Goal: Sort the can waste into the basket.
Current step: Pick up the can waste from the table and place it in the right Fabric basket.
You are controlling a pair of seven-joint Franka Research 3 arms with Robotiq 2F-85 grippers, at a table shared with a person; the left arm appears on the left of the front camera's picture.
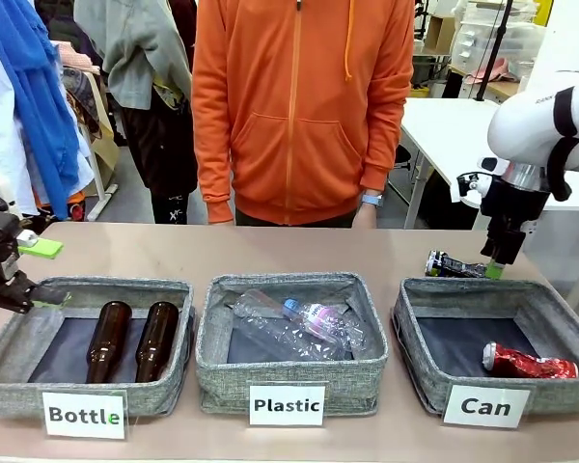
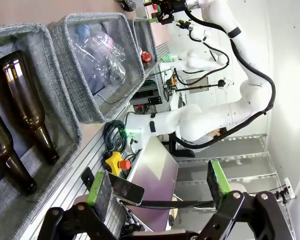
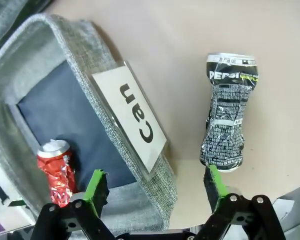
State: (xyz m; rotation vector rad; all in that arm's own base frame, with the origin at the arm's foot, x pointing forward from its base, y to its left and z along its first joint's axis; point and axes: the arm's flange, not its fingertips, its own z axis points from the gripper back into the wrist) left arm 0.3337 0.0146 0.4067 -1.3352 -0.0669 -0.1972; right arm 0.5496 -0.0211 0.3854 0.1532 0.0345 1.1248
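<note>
A crushed black-and-silver can (image 1: 453, 264) (image 3: 229, 116) lies on the table just behind the grey basket labelled "Can" (image 1: 423, 311) (image 3: 51, 26). A red can (image 1: 529, 363) (image 3: 57, 169) lies inside that basket. My right gripper (image 1: 496, 262) (image 3: 155, 185) hangs open over the basket's far wall, right beside the black can and holding nothing. In its wrist view the labelled wall lies between the fingers, with the black can by one pad. My left gripper (image 1: 50, 274) (image 2: 157, 182) stands open and empty at the far left, over the "Bottle" bin's corner.
The "Bottle" bin (image 1: 87, 289) holds two brown glass bottles (image 1: 106, 340). The "Plastic" bin (image 1: 280, 285) in the middle holds clear plastic bottles (image 1: 304, 323). A person in an orange hoodie (image 1: 299, 106) stands at the far side of the table.
</note>
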